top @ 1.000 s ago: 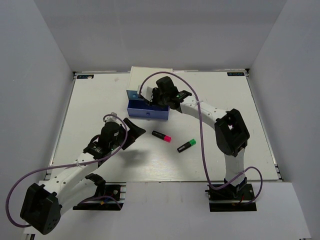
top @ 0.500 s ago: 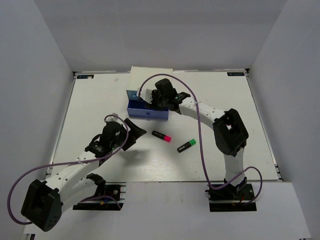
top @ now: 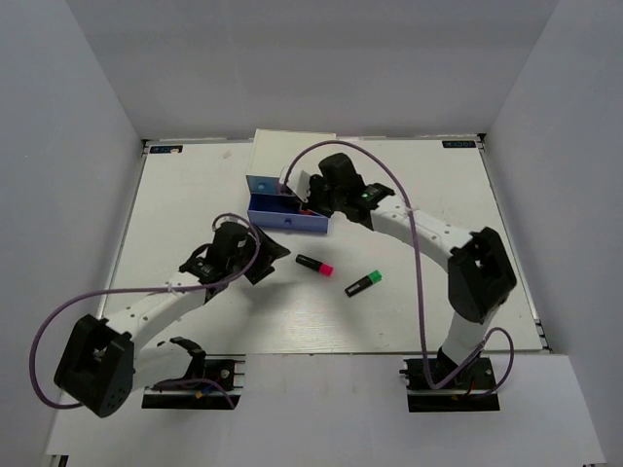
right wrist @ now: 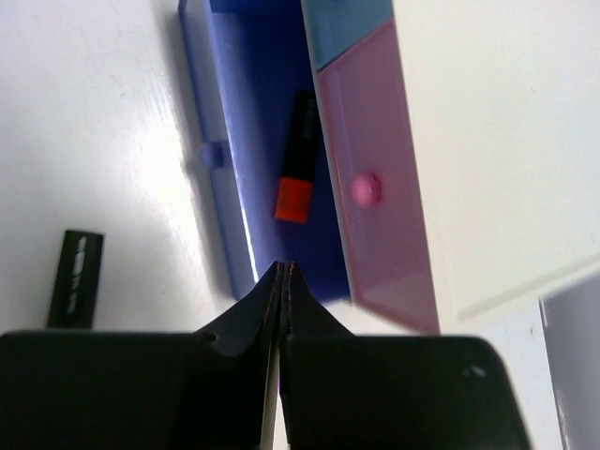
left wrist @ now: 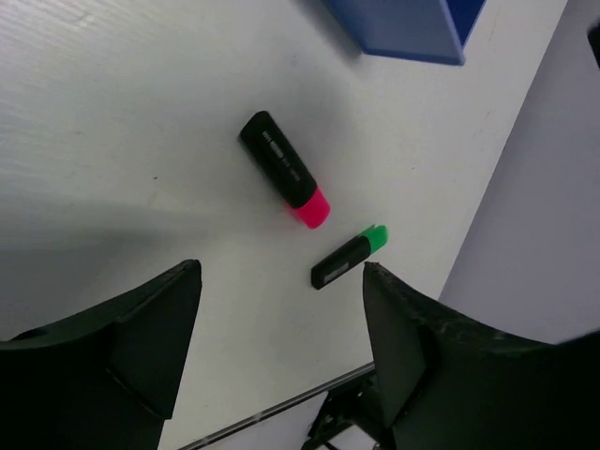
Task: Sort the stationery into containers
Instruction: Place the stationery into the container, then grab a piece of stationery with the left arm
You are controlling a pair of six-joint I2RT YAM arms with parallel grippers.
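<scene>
The white chest (top: 292,148) stands at the back, its wide dark blue drawer (top: 284,220) pulled open. In the right wrist view an orange-capped highlighter (right wrist: 297,159) lies in that drawer (right wrist: 234,112), beside the shut pink drawer (right wrist: 375,187) and the light blue drawer (right wrist: 347,23). My right gripper (top: 310,202) (right wrist: 284,268) is shut and empty over the drawer's front edge. The pink-capped highlighter (top: 314,264) (left wrist: 284,170) and the green-capped highlighter (top: 362,283) (left wrist: 350,256) lie on the table. My left gripper (top: 268,255) (left wrist: 281,272) is open and empty, just left of them. Both blocks are out of view.
White walls enclose the table (top: 195,195) on three sides. A corner of the blue drawer (left wrist: 412,28) shows at the top of the left wrist view. The right arm's base (top: 453,375) stands at the near edge.
My left gripper has moved forward and right, towards the pink-capped highlighter. My right arm has swung its elbow out to the right, its gripper staying over the open drawer.
</scene>
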